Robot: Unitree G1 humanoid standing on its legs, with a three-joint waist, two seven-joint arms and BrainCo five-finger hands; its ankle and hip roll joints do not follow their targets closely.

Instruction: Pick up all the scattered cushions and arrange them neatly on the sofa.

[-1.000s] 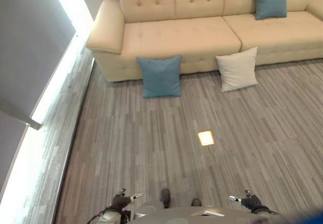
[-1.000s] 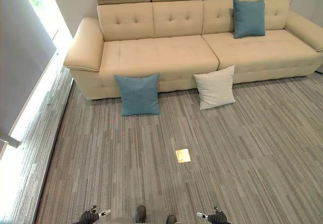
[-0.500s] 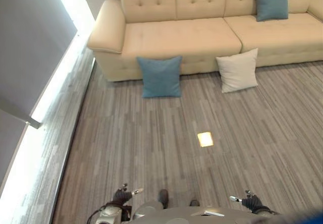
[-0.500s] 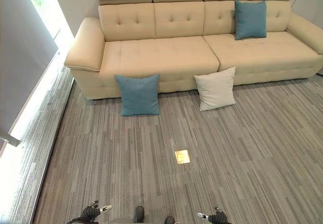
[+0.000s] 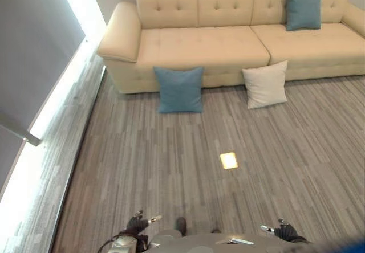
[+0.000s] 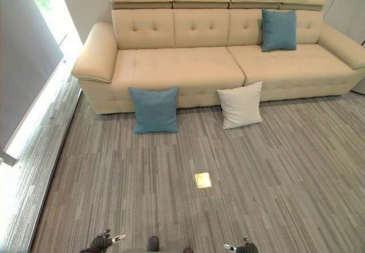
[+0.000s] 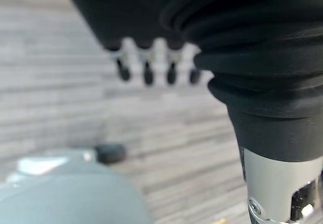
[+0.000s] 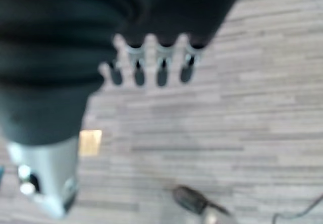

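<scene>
Cream tufted sofa point(image 6: 188, 53) across frame top, grey striped carpet floor point(image 6: 274, 173) below.
Blue cushion point(image 6: 154, 110) and white cushion point(image 6: 240, 105) upright against sofa front at centre; second blue cushion point(image 6: 279, 29) propped on backrest, upper right. Left hand point(image 6: 104, 241) and right hand point(image 6: 242, 247) at bottom edge, fingers relaxed, holding nothing.

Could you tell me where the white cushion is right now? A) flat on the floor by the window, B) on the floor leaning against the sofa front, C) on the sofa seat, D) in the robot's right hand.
B: the white cushion stands on the floor, propped against the sofa front, right of the blue cushion.
</scene>
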